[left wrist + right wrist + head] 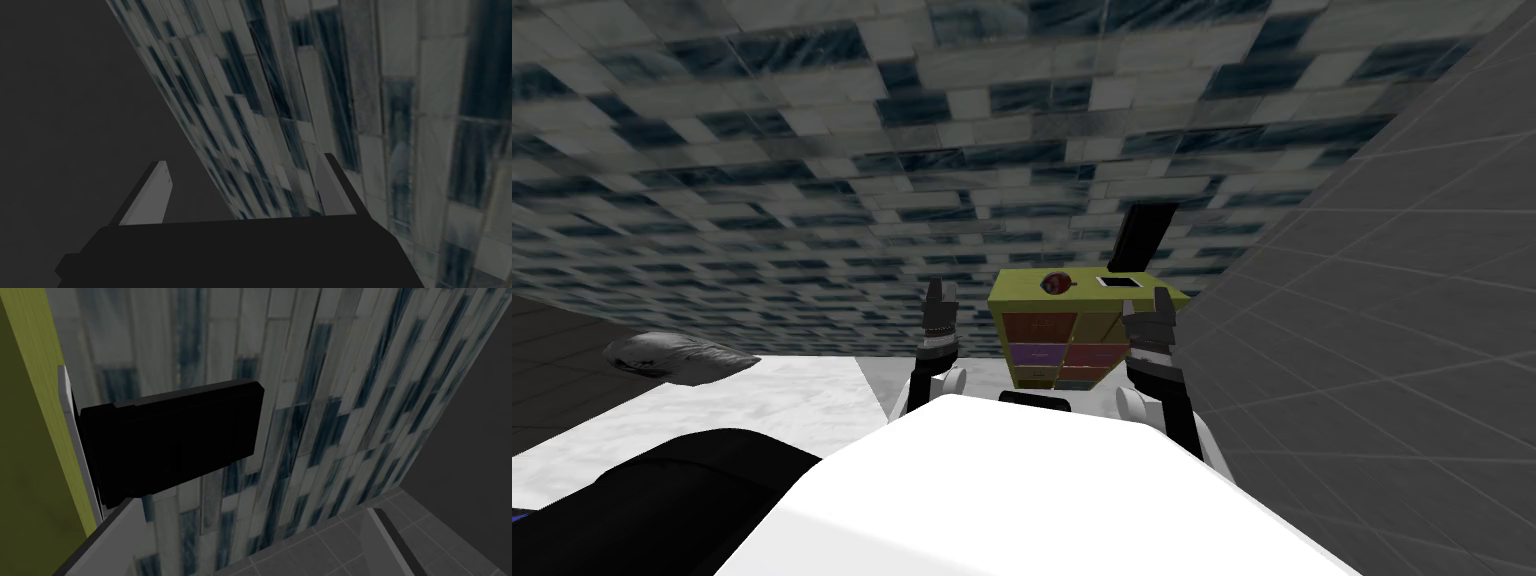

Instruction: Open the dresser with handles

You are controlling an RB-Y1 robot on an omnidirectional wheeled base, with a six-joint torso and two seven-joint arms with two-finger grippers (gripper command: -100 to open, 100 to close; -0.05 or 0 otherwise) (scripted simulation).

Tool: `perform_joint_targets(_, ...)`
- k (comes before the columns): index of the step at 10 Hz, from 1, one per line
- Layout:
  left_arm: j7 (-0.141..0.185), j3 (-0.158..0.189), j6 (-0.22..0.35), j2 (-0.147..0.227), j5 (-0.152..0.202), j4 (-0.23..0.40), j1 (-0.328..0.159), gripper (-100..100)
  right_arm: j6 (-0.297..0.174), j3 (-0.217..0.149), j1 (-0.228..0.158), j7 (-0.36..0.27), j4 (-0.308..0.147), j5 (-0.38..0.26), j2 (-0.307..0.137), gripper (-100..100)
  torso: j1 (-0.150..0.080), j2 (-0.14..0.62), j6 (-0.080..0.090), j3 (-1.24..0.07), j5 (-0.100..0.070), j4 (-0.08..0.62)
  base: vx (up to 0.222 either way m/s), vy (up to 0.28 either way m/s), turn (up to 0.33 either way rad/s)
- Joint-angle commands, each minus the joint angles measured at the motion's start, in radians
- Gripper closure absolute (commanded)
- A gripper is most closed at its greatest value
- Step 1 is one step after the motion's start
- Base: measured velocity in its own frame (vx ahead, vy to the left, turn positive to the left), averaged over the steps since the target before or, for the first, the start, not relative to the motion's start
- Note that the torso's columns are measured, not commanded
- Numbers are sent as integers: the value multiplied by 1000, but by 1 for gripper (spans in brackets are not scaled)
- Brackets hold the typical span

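The dresser (1057,340) is olive green, with small brown, purple and red drawer fronts facing me. It stands against the tiled wall straight ahead in the head view. Its handles are too small to make out. My right gripper (1164,305) is raised beside the dresser's right side, fingers open, nothing between them. In the right wrist view the open right gripper (245,538) points past the dresser's green side (25,438) at a black flat panel (172,443) standing on its top. My left gripper (940,298) is raised to the left of the dresser, open and empty (242,192).
On the dresser's top lie a dark red round thing (1056,284) and a white flat device (1119,283), with the black panel (1144,235) standing behind. A grey tiled wall (1392,330) closes in on the right. A grey lump (677,357) lies on a white surface at the left.
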State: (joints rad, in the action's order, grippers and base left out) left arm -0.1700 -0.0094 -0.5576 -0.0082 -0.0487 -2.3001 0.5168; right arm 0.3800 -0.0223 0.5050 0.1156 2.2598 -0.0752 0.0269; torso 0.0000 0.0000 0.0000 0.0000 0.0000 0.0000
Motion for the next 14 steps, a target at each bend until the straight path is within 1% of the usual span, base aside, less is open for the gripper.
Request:
perform_joint_targets(1,0,0,0,0,0,0,0,0,0,0,0,0,0,0,0,0,0,40,0,-82,0,41,0,0,0)
perform_joint_targets(3,0,0,0,0,0,0,0,0,0,0,0,0,0,0,0,0,0,175,0,-351,0,176,0,0,0)
perform_joint_targets(9,0,0,0,0,0,0,0,0,0,0,0,0,0,0,0,0,0,618,0,-1234,0,617,0,0,0)
perform_joint_targets(10,0,0,0,0,0,0,0,0,0,-4,0,-9,0,-9,-39,-100,0,691,0,-1382,0,691,6,15,-8)
perform_joint_targets(11,0,0,0,0,0,0,0,0,-1,-8,0,-18,-1,-17,-66,-100,1,725,0,-1451,0,724,5,31,-16)
perform_joint_targets(14,0,0,0,0,0,0,0,0,-4,-26,0,-60,-2,-59,-137,-100,2,737,0,-1476,1,738,6,62,-25)
